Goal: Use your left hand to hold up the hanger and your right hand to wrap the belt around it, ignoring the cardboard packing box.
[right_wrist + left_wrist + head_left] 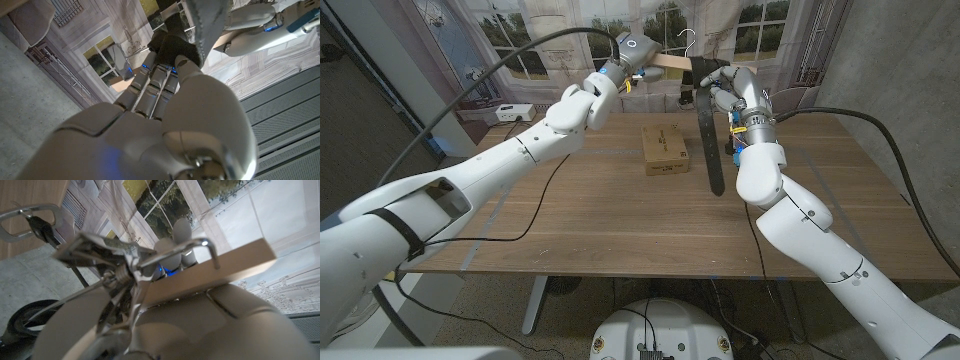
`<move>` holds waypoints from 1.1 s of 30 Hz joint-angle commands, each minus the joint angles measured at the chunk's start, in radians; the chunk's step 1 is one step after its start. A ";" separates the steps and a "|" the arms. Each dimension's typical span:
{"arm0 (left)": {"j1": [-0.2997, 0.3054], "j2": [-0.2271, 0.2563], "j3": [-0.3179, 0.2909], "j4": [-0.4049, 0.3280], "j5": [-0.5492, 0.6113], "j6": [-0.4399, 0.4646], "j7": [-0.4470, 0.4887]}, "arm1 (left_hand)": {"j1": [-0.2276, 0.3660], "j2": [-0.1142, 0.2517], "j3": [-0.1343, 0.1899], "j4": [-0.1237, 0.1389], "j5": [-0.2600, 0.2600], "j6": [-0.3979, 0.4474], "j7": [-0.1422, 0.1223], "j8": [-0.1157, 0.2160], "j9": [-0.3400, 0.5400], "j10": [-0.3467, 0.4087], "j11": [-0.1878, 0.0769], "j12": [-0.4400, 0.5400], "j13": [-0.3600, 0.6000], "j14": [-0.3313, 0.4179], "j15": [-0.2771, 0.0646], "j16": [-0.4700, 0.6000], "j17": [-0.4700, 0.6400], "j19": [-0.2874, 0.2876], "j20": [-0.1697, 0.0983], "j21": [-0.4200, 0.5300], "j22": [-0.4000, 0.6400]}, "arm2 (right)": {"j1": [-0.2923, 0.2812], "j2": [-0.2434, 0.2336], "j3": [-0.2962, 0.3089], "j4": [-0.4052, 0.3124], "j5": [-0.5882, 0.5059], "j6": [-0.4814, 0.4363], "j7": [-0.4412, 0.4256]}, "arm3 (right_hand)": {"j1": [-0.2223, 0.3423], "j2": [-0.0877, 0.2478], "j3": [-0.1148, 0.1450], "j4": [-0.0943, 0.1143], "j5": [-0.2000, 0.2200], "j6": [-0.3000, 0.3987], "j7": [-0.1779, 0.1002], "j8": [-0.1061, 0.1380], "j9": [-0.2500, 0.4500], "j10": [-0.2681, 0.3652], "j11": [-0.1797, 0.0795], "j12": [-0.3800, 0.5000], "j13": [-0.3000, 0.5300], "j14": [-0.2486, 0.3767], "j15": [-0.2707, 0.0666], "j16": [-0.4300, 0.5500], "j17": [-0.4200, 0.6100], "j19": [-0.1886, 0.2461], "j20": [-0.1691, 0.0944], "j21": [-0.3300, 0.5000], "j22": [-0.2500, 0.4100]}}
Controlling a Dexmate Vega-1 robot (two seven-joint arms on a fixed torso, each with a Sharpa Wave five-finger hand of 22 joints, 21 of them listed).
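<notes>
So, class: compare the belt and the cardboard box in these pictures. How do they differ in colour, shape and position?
The belt is dark, long and thin; the cardboard box is light brown, squat and rectangular. The belt hangs from the raised hanger with the right robot hand on it; the box lies flat on the table, untouched. The box sits just back of the table's middle, the belt in the air above the table's back.

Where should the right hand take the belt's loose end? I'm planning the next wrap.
Judging by the head view, low on the hanging strap of the belt, from the robot's right. It drops straight from the hanger, and the right hand already holds its top there.
</notes>
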 commanded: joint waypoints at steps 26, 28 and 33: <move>-0.013 -0.012 0.009 0.056 -0.085 -0.039 0.089 | -0.008 0.020 -0.006 0.005 -0.005 0.008 0.004 0.012 0.002 0.004 -0.004 0.007 0.000 0.000 -0.003 0.013 0.010 0.007 -0.067 0.007 0.006 | -0.061 0.029 0.184 0.324 0.354 0.662 -0.038 | -0.653 -0.131 -0.180 0.249 -0.101 -0.550 0.016 -0.473 -0.197 -0.558 0.136 -0.132 -0.103 -0.542 0.153 -0.365 -0.154 -0.302 0.174 -0.106 -0.027; -0.014 -0.012 0.010 0.058 -0.086 -0.039 0.089 | -0.008 0.021 -0.006 0.005 -0.005 0.008 0.005 0.012 0.002 0.004 -0.006 0.007 0.000 -0.001 -0.003 0.011 0.008 0.008 -0.067 0.007 0.005 | -0.055 0.049 0.186 0.380 0.365 0.762 -0.056 | -0.683 -0.144 -0.197 0.249 -0.096 -0.582 0.010 -0.476 -0.197 -0.609 0.129 -0.134 -0.111 -0.601 0.161 -0.374 -0.167 -0.337 0.184 -0.133 -0.027; -0.016 -0.011 0.011 0.063 -0.088 -0.042 0.089 | -0.007 0.022 -0.007 0.004 -0.006 0.007 0.005 0.013 0.002 0.004 -0.007 0.007 0.000 0.000 -0.004 0.014 0.011 0.007 -0.066 0.006 0.004 | -0.031 0.143 0.187 0.536 0.339 1.017 -0.170 | -0.703 -0.156 -0.210 0.246 -0.092 -0.609 0.001 -0.477 -0.198 -0.636 0.128 -0.129 -0.118 -0.642 0.167 -0.374 -0.180 -0.364 0.191 -0.156 -0.028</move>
